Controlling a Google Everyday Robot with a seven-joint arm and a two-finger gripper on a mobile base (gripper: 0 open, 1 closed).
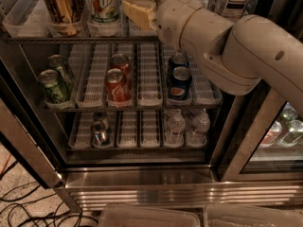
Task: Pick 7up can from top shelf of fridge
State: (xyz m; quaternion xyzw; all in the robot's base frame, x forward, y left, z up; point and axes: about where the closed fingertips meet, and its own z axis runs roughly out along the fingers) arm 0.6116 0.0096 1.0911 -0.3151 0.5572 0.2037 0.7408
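White-green 7up can (104, 6) on top shelf (71, 40), lid cropped | pincer (146, 1) just right of it, pinching

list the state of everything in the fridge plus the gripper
fridge, door open
7up can, upright on top shelf
gold can, upright, left of it
coke cans, upright, middle shelf
pepsi cans, upright
gripper, at top shelf, just right of 7up can

We count two green cans (53, 85), two red cans (117, 84), two blue cans (180, 82), four water bottles (175, 126). One gripper (152, 4), up at the top shelf (28, 39).
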